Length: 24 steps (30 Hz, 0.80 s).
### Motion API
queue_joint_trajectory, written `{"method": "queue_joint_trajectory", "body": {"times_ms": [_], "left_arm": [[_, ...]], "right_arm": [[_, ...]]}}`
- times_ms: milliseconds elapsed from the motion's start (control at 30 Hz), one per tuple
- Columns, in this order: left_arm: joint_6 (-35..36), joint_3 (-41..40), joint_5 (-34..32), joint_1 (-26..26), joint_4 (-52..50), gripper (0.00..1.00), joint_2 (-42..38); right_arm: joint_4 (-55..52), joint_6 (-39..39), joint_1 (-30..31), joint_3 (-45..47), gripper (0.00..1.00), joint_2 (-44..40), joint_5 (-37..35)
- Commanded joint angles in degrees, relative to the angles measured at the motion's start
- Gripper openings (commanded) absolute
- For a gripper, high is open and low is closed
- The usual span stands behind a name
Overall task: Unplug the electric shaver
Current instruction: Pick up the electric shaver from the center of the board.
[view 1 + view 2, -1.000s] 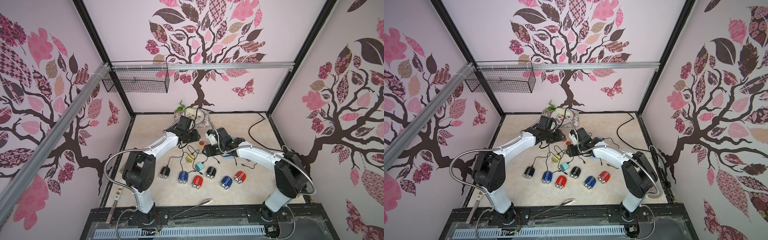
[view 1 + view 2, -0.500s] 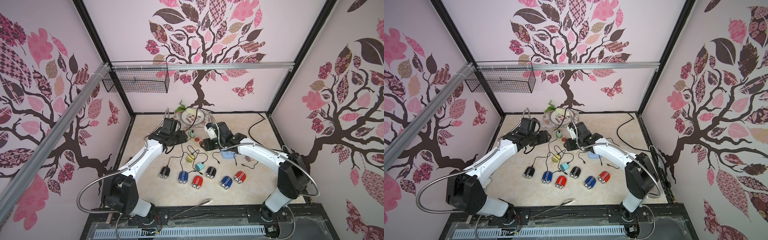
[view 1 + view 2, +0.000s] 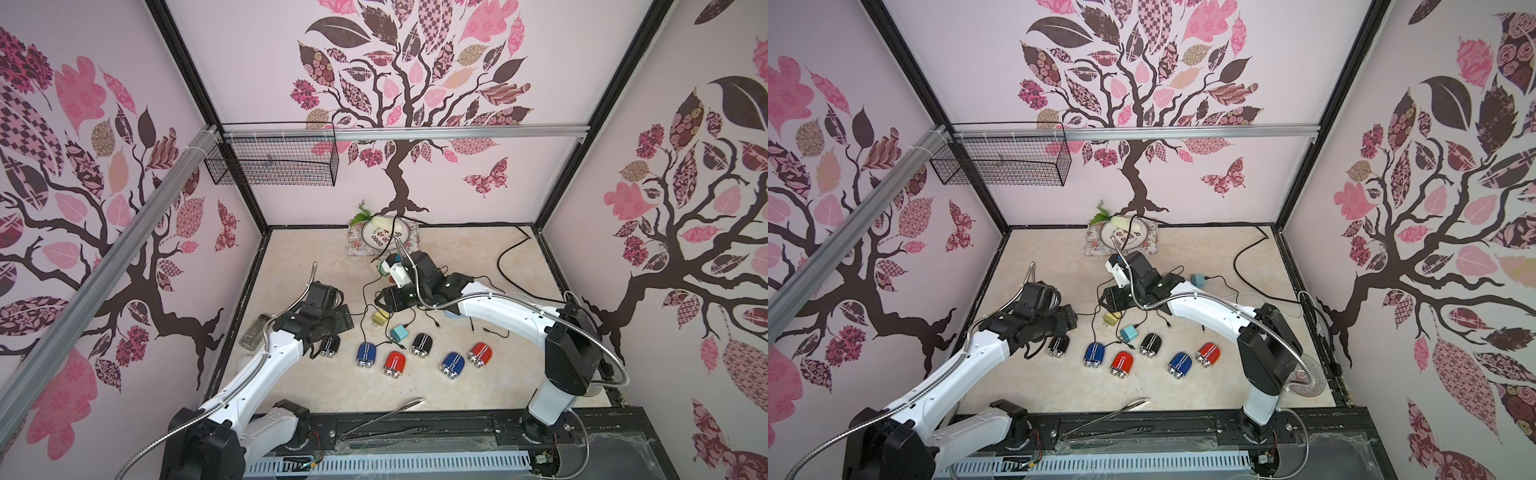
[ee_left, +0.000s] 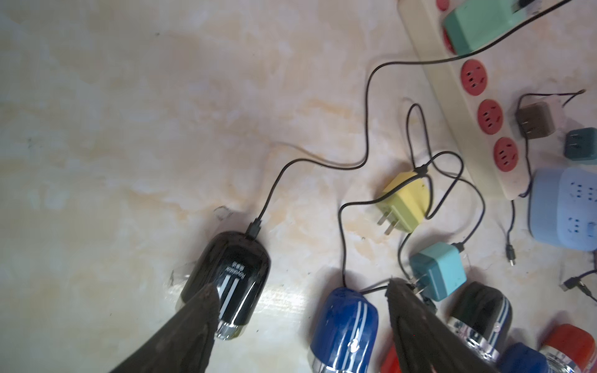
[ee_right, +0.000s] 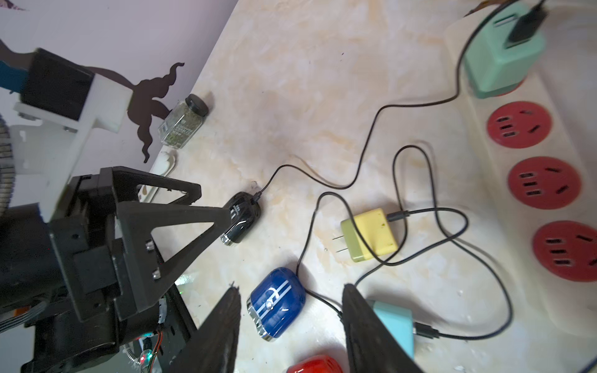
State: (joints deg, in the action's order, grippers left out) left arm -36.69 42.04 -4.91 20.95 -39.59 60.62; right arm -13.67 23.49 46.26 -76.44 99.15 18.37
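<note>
My left gripper [image 4: 300, 285] is spread wide and has hold of nothing. One of its dark fingertips [image 4: 206, 300] lies across the chrome-head end of the glossy black electric shaver [image 4: 231, 274]; I cannot tell whether it touches. The other fingertip sits between the blue striped shaver [image 4: 344, 323] and the teal plug adapter [image 4: 439, 271].

The black shaver is a rounded pod with white stripes and small print on its back. It lies flat on the marbled beige tabletop [image 4: 129, 129]. In both top views it is toward the front left, just beneath the left gripper. A thin black cable [image 4: 366, 129] is plugged into its rounded end. The cable winds off to the mint-green adapter [image 4: 475, 25], which is seated in the cream power strip with red sockets [image 4: 447, 97].

My right gripper [image 5: 290, 289] hangs above the blue shaver and the loose cables, its fingers parted and gripping nothing. A yellow plug adapter [image 4: 405, 202] lies unplugged near the strip with its prongs bare.
</note>
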Motion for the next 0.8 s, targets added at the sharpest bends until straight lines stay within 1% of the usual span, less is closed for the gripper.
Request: {"method": "queue_joint_trajectory", "body": {"times_ms": [0,167,367,500,667,767], "left_arm": [[-3.54,-3.76,-3.82,0.36,-1.67,0.84,-2.56],[-4.87,-7.71,-5.01,0.5,-2.84,0.85,-3.43],[-4.51,-10.73,-4.21,0.5,0.59,0.86,-1.49],[-3.42,-10.66,-3.79,1.31,2.28,0.86,1.97],[-2.25,-10.36,-4.86,2.88,4.67,0.85,4.33],[-1.86,-10.14,-4.3,3.68,5.52,0.84,5.97]], "right_arm": [[4.13,3.81,0.46,0.58,0.54,1.36,4.02],[4.74,4.71,2.22,0.85,0.55,2.75,4.29],[5.76,5.69,3.3,1.38,0.55,4.17,5.36],[5.79,5.78,3.84,1.39,0.55,4.9,5.34],[6.16,5.87,3.84,2.27,0.55,5.08,5.18],[6.31,5.97,3.84,2.77,0.55,5.3,5.29]]}}
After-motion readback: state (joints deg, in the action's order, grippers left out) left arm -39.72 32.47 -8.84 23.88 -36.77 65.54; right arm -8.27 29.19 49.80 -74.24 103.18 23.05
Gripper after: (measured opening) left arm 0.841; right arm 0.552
